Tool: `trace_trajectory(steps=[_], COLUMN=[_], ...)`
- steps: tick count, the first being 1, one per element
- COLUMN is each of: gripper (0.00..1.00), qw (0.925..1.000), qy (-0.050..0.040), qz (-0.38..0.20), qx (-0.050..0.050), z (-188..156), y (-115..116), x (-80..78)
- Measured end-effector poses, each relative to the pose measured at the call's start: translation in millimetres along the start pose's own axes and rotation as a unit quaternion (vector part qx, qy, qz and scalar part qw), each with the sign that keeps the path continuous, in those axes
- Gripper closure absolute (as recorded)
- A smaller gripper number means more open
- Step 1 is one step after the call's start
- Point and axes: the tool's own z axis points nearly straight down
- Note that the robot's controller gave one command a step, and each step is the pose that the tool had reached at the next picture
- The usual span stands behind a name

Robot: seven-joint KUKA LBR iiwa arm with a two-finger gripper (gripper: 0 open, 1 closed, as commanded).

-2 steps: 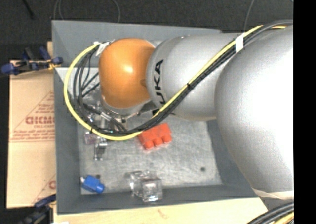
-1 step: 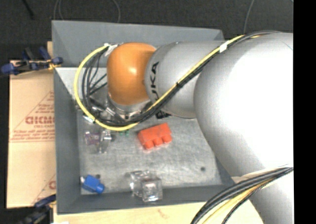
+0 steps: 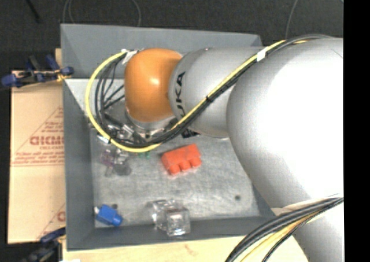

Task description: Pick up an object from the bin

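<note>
1. Orange-red plastic block (image 3: 181,159), ribbed like joined bricks, lies on the bin floor near the middle. It is just right of the gripper (image 3: 115,160) and apart from it. It is the nearest candidate for the pick, though nothing marks it as chosen
2. The gripper sits low in the left-middle of the bin (image 3: 78,185), under the orange wrist cover (image 3: 147,84). I cannot tell whether it is open or closed, because the greyish, purplish shape there is too muddled, and I can make out nothing held in it
3. A small blue piece (image 3: 107,215) lies in the view's lower-left corner and a clear plastic thing (image 3: 170,218) lies by the front wall, both well apart from the gripper
4. Risk: the gripper is near the left wall, so a drift that way could scrape metal, and closing on bare floor would bring up nothing
5. Risk: the block looks broad, so a grasp across its long side may fail to span it and would shove it aside
6. Risk: the cables (image 3: 99,104) looped round the wrist hang close to the bin's back-left wall and could catch on it as the arm lifts
7. Writing: black letters on the silver arm link (image 3: 180,90) read "KUKA", with the first letter partly hidden. Nothing on the things in the bin can be read
</note>
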Motion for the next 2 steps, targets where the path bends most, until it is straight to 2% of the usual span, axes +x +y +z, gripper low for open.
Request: trace_trajectory(steps=[1, 2], gripper=[1.00, 1.00], qw=[1.0000, 0.9999], qy=[-0.0016, -0.0024], qz=[0.009, 0.014], qx=[-0.001, -0.001], z=[-35.6, -66.0], y=[32.3, 30.5], x=[14.5, 7.7])
